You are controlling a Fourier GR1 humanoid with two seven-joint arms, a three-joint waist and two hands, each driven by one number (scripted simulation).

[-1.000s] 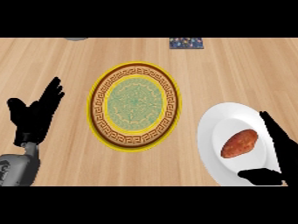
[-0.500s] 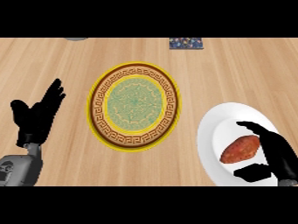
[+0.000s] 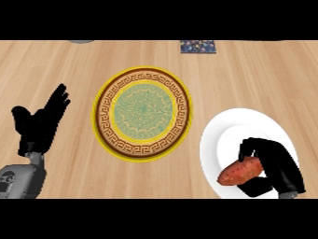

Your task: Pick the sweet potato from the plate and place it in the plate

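We find the right hand (image 3: 275,164) curled around the sweet potato (image 3: 239,171) on the white plate (image 3: 223,135) near the counter's (image 3: 271,79) right edge; left hand (image 3: 43,122) open, resting beside the patterned plate (image 3: 143,113).

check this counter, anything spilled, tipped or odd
Nothing stands out. The sweet potato lies on the white plate with the right robot hand curled round it, the patterned plate sits flat and bare, and the left robot hand rests open.

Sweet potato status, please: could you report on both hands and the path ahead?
Right hand curled round sweet potato, on white plate. Left hand open, resting at the left. Patterned plate bare, nothing between the plates.
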